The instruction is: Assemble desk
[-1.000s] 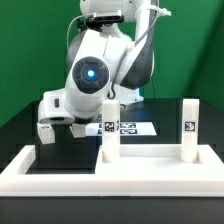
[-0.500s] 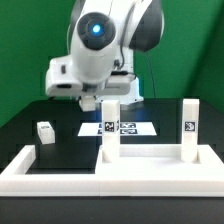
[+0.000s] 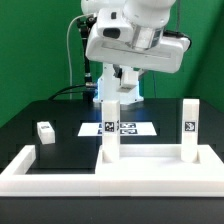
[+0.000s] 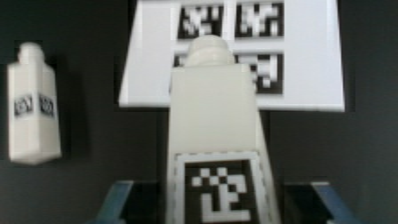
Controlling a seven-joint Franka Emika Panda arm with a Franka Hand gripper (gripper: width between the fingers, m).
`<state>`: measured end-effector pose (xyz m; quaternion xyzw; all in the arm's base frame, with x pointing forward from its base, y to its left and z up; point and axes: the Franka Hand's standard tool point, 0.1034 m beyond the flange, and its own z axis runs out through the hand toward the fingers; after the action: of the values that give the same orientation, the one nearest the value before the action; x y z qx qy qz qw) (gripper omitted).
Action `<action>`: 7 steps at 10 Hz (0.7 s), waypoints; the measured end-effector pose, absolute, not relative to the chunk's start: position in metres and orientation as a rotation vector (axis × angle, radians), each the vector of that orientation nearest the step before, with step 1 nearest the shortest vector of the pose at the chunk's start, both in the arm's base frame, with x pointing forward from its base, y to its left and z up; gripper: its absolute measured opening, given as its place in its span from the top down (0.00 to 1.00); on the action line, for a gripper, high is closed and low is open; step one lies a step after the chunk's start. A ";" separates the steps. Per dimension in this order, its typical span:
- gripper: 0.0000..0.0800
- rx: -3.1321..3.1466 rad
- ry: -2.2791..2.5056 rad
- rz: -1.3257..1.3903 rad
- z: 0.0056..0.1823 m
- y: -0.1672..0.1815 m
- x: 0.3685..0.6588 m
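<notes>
End effector (image 4: 217,200): clenched on leg (image 4: 217,110), held tilted, nearer level than upright, above table (image 3: 60,145); top (image 3: 150,160) rests there, two standing legs (image 3: 188,130) seemingly fitted; advice: turn leg plumb, centre over free corner before lowering.

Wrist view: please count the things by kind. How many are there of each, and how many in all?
Desk legs: 2 (held leg in the tool, lying leg)
Marker board: 1
Total: 3

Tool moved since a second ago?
Yes: the tool rose and went toward the exterior view's right, from the loose leg toward the marker board.
</notes>
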<state>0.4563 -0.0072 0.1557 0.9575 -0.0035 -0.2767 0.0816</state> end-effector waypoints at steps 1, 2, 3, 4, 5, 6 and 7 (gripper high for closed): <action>0.64 2.915 0.008 -0.718 0.156 -0.003 0.453; 0.64 2.940 0.010 -0.663 0.154 -0.003 0.452; 0.64 2.965 0.008 -0.565 0.141 -0.008 0.465; 0.64 2.987 -0.013 -0.483 0.146 -0.004 0.486; 0.64 3.022 -0.006 -0.291 0.161 0.002 0.518; 0.64 3.027 -0.004 -0.206 0.162 -0.001 0.532; 0.64 3.034 0.036 -0.137 0.165 -0.009 0.543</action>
<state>0.5425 -0.0092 0.1649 0.9975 0.0119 -0.0450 0.0523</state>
